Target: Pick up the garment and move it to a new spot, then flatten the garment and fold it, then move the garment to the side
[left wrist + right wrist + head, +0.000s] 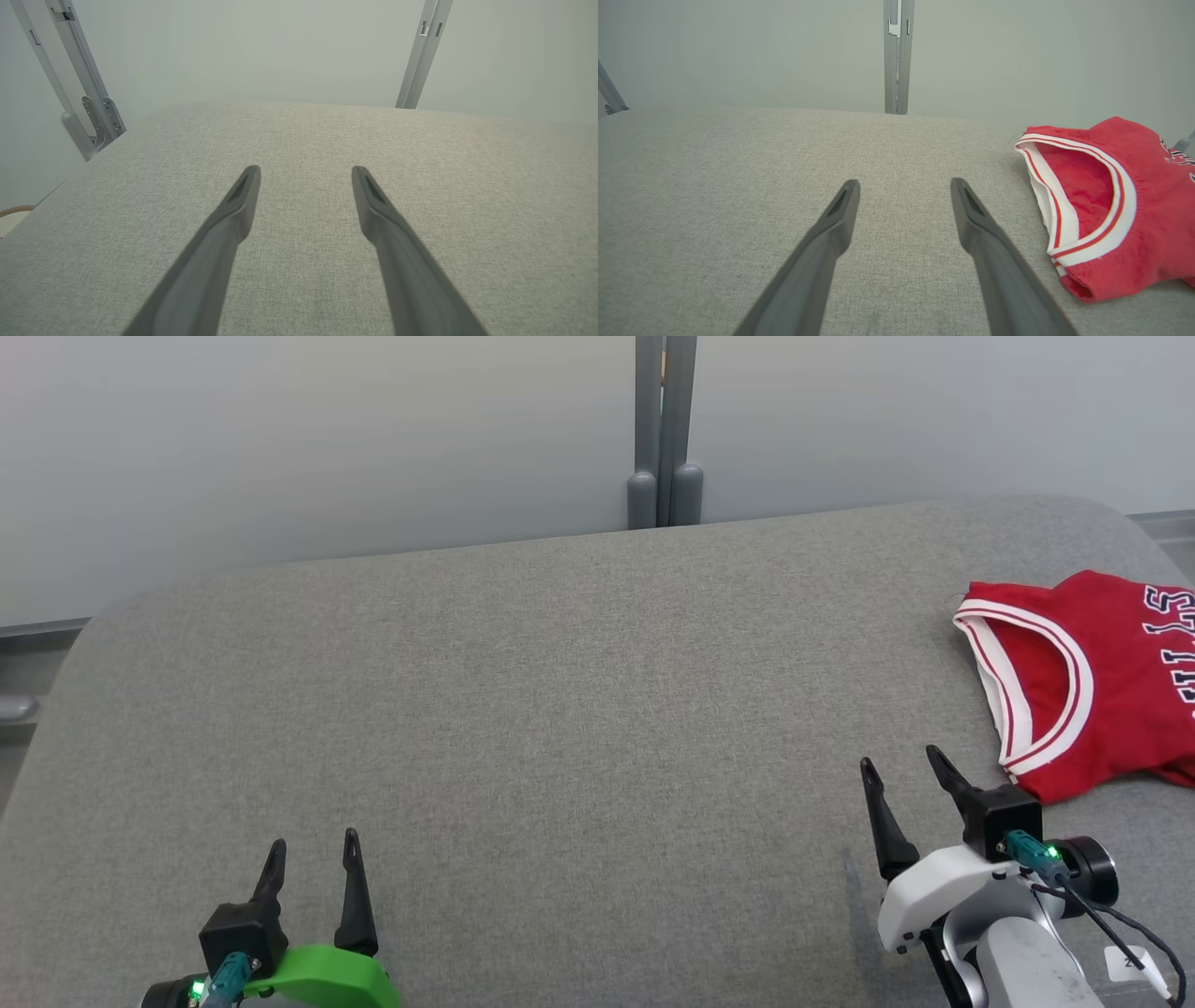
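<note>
So the red jersey (1092,681) is laid right by the right gripper (901,758); that and the left gripper (315,841) are spread wide, empty.

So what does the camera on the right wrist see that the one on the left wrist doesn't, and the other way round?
Right wrist view: a red jersey with white-and-red trim, lying to the right, apart from the right hand. Left wrist view: a metal bracket on grey posts at the surface's left edge, ahead of the left hand. Both: the grey fabric surface, a pale wall, and two dark fingers spread open with nothing between them.
</note>
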Robot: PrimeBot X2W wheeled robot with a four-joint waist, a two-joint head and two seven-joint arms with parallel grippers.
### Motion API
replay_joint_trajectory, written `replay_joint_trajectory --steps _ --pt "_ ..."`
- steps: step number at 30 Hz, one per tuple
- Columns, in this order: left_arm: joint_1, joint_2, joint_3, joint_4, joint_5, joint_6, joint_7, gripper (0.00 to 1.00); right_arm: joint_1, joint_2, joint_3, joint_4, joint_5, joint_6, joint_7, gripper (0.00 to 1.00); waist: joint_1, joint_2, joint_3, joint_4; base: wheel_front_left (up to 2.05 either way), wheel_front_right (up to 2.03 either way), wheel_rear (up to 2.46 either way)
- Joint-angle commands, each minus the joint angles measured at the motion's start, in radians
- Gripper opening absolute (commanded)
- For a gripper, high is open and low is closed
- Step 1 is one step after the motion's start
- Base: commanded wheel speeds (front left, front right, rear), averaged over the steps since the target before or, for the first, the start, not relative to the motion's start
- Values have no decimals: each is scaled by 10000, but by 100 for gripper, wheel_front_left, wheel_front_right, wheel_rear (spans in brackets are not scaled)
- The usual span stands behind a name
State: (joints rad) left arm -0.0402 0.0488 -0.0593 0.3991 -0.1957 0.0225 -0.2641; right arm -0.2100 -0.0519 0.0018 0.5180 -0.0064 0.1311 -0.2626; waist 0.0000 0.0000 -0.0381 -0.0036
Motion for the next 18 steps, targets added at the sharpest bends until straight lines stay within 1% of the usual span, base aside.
replay_joint_trajectory --steps 1,6,18 --pt "144 43 69 7 -59 -30 8 100 144 -3 -14 -62 -99 -10 -21 100 0 0 -10 -19 0 0 0" --pt "125 42 86 23 -51 -123 8 100 186 3 20 -126 -90 -10 -21 100 0 0 -13 -34 0 0 0" --pt "95 42 58 -1 -17 -152 8 100 147 2 87 -107 -4 -10 -21 100 0 0 42 -27 0 0 0"
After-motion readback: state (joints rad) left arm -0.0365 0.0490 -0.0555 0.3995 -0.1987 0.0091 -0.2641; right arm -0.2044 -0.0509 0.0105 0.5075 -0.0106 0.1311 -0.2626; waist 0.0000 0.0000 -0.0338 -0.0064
